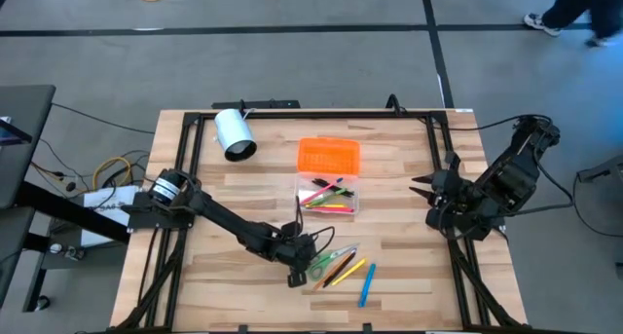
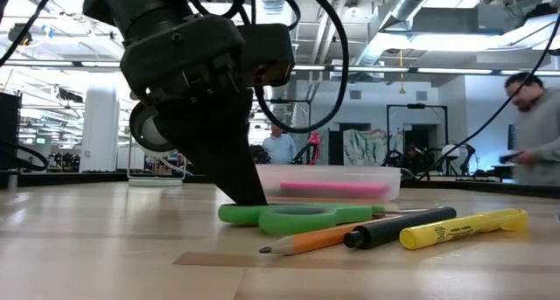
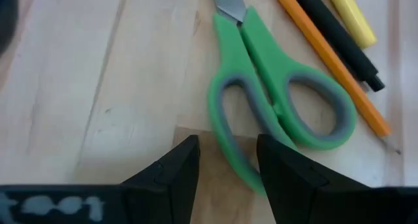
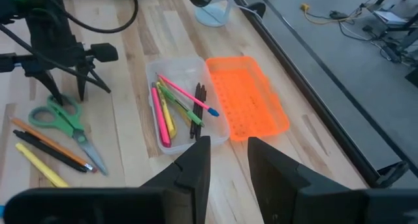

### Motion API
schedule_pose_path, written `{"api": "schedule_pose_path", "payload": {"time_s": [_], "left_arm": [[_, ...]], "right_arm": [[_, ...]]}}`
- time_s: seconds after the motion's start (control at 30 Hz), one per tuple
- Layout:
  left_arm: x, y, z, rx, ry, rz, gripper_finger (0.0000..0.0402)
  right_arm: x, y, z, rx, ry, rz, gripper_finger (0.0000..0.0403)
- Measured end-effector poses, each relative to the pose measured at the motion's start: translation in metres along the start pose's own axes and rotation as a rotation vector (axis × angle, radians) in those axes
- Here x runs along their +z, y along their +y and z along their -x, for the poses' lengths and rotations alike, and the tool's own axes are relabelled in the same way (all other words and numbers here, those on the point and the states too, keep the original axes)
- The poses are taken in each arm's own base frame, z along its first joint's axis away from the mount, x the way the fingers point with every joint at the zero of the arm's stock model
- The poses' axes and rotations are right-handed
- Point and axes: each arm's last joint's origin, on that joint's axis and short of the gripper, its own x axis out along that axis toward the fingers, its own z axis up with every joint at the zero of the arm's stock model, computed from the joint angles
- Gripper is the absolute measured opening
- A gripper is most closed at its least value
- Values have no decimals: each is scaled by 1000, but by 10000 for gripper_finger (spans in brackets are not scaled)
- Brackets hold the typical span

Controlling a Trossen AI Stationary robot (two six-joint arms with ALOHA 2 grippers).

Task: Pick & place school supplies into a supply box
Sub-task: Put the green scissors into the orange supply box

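Scissors (image 3: 277,100) lie flat on the table (image 1: 253,178), green handles toward the left gripper (image 3: 226,160), which is down at the tabletop with its fingers a little apart, straddling the near handle loop; the loop sits between the fingertips, and whether they touch I cannot tell; in the high view the left gripper (image 1: 295,273) is low at the front of the table, beside the loose pile; next to the scissors, an orange pencil (image 3: 333,61), a black pen (image 3: 339,38) and a yellow marker (image 3: 353,15) run roughly parallel, close together; a blue pen (image 1: 366,285) lies a bit apart, nearer the front edge; the box (image 1: 328,195) stands open mid-table, a clear tray already holding pink, yellow, green and dark pens, its orange lid (image 1: 329,156) flat just behind it; a white cylinder (image 1: 234,134) rests on its side toward the back left; the right gripper (image 4: 228,160) waits above the table's right edge, fingers slightly apart and empty, pointing toward the box; a person stands in the room beyond.
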Motion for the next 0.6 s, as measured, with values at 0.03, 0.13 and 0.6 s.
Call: {"api": "schedule_pose_path", "payload": {"time_s": [0.03, 0.13, 0.6], "left_arm": [[-1, 0, 0, 25, -2, 5, 148], [-4, 3, 1, 82, 11, 8, 148], [-21, 4, 6, 160, 153, 109, 91]], "right_arm": [[0, 0, 0, 0, 0, 0, 98], [0, 0, 0, 0, 0, 1, 98], [0, 0, 0, 0, 0, 1, 98]]}}
